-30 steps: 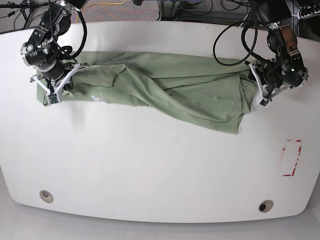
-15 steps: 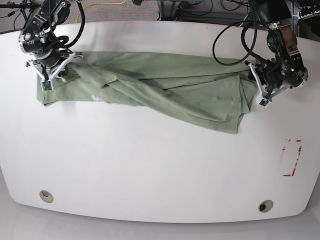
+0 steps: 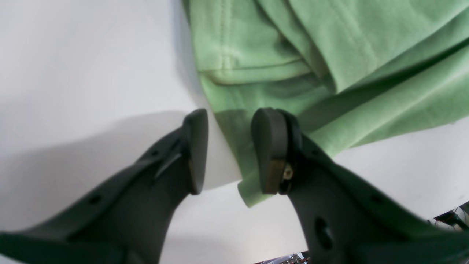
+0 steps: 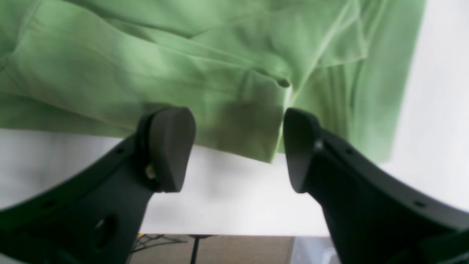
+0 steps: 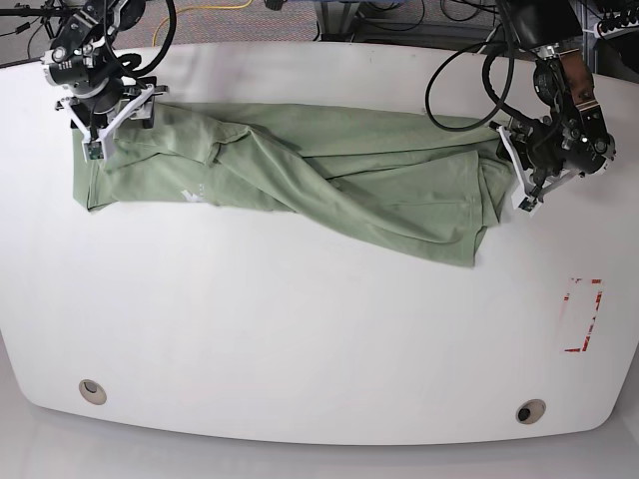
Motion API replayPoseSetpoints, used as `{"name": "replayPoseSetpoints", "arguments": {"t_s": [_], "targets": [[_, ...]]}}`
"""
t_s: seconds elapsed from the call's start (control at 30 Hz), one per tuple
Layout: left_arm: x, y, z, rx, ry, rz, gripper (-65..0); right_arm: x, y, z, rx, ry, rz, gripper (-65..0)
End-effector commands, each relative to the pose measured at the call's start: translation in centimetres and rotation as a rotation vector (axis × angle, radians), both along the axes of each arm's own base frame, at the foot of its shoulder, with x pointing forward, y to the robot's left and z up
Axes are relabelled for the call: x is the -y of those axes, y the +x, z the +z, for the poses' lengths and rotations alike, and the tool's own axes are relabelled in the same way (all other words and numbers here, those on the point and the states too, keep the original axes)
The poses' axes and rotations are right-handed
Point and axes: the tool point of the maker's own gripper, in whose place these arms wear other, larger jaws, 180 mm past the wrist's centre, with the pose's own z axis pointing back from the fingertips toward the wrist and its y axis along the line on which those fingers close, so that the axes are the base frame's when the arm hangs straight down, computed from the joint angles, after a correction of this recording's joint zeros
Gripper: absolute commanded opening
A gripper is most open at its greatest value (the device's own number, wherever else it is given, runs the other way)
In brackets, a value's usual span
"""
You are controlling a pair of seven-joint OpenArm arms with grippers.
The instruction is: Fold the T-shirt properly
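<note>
Right hand [image 4: 238, 146] jaws apart, nothing between pads, hovering over shirt [image 5: 329, 180] edge, upper left of base frame. Left hand [image 3: 229, 150] jaws partly apart, straddling shirt corner at right end; grip unclear. Shirt bunched lengthwise across upper tabletop [image 5: 300, 329], diagonal fold running down toward right. Red marks [image 5: 582, 314] lower right.

Right gripper [image 5: 100, 125]: displaced from the near edge of the T-shirt [image 5: 329, 185] toward the table's [image 5: 300, 329] far edge, now at the far corner of that end. Jaws parted, cloth released. That end of the shirt: lying flatter and more spread, its bunched fold still there.
</note>
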Motion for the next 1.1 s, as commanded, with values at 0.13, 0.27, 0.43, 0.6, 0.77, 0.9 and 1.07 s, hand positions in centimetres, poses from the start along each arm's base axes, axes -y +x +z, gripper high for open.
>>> {"name": "replayPoseSetpoints", "arguments": {"t_s": [0.13,0.27,0.43,0.6,0.77,0.9,1.07], "targets": [[-0.1,0.9,1.0,0.041,0.001,-0.006,-43.5,1.1,0.7,2.1,0.094,0.006,-0.048,-29.8],[0.0,0.9,1.1,0.043,0.000,-0.007,-43.5,1.7,1.2,3.2,0.167,0.055,-0.084,-33.5],[0.2,1.0,1.0,0.044,-0.004,-0.007,-43.5,-0.2,2.3,2.7,0.177,0.111,-0.034,-39.6],[1.8,1.2,0.8,0.048,-0.031,-0.024,-43.7,-1.8,3.5,1.6,0.147,0.124,0.018,-52.0],[2.2,1.7,1.0,0.086,-0.051,-0.024,-43.7,-1.4,3.9,-0.3,0.102,0.101,0.007,-60.7],[2.4,2.0,1.0,0.115,-0.070,-0.019,-43.9,-0.6,3.5,-2.6,0.046,0.091,-0.020,-60.7],[2.7,2.1,0.8,0.143,-0.092,-0.014,-43.9,1.0,3.1,-4.8,0.005,0.085,-0.034,-60.7]]}}
